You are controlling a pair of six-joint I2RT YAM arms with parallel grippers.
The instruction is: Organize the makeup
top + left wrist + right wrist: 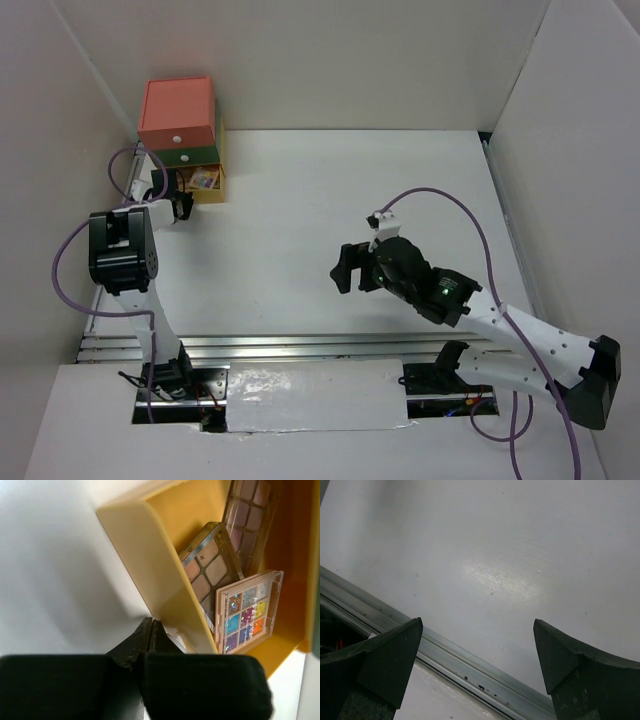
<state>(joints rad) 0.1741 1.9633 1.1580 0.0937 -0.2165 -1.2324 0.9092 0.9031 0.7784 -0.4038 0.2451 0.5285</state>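
- the left gripper (151, 628) has its jaws nearly shut. its tip sits just beside the front wall of the open yellow drawer (145, 560), low in the left wrist view.
- the right gripper (477, 625) is spread wide and empty, hanging over bare table well apart from the drawer box (178, 115) in the upper left of the top view.
- the makeup i can see is all inside that drawer: a multicolour palette (248, 611), a brown palette (207, 570) and a pinkish palette (250, 515), overlapping one another.
- i'd judge these to be light, stiff plastic cases with slick lids and brittle pressed powder. they won't bend, but they could slide out of a pinch or crack if dropped.
- if i had to lift one, i'd take it across its thin edges near a free corner, never on the pan face.
- the multicolour one looks nearly square, face up toward the camera, turned slightly off the frame's axes.
- the brown one leans against the front wall, running from centre toward lower right.
- the pinkish one runs roughly top to bottom along the upper right of the frame.
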